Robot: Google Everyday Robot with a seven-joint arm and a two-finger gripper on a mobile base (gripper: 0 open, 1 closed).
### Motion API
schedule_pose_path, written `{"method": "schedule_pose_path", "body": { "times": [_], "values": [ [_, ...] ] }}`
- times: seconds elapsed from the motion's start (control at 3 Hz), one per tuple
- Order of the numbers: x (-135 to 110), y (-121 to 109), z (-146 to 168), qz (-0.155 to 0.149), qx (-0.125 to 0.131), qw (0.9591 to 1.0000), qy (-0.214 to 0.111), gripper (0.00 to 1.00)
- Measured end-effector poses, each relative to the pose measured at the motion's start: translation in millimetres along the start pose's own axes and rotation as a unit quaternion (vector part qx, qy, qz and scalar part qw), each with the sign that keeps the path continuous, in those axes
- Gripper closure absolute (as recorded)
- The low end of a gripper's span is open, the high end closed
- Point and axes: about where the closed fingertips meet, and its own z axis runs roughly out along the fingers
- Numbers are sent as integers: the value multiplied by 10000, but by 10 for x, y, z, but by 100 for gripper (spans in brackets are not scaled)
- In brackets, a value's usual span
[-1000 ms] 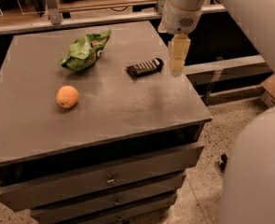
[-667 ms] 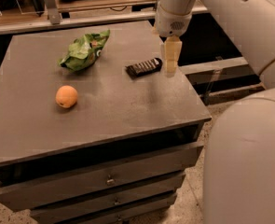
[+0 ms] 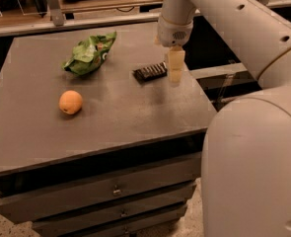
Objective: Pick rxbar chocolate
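The rxbar chocolate (image 3: pixel 149 72) is a small flat black bar with pale stripes. It lies on the grey cabinet top (image 3: pixel 115 107), right of centre toward the back. My gripper (image 3: pixel 174 78) hangs from the white arm, pointing down, just to the right of the bar's right end and slightly above the surface. Its pale fingers (image 3: pixel 174 65) overlap the bar's right tip in this view. The bar lies flat on the top, not lifted.
A crumpled green snack bag (image 3: pixel 90 53) lies at the back, left of the bar. A round orange fruit (image 3: pixel 70 102) sits at the left. The cabinet has drawers (image 3: pixel 115 189) below its front edge. My white arm and body fill the right side.
The gripper has moved a little left and down, closer to the bar's right end. The bar, bag and orange have not moved.
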Motion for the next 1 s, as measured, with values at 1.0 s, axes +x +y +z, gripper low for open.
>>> {"method": "schedule_pose_path", "body": {
  "times": [1.0],
  "values": [
    [-69, 48, 272, -198, -327, 9992, 153, 28]
  ]
}}
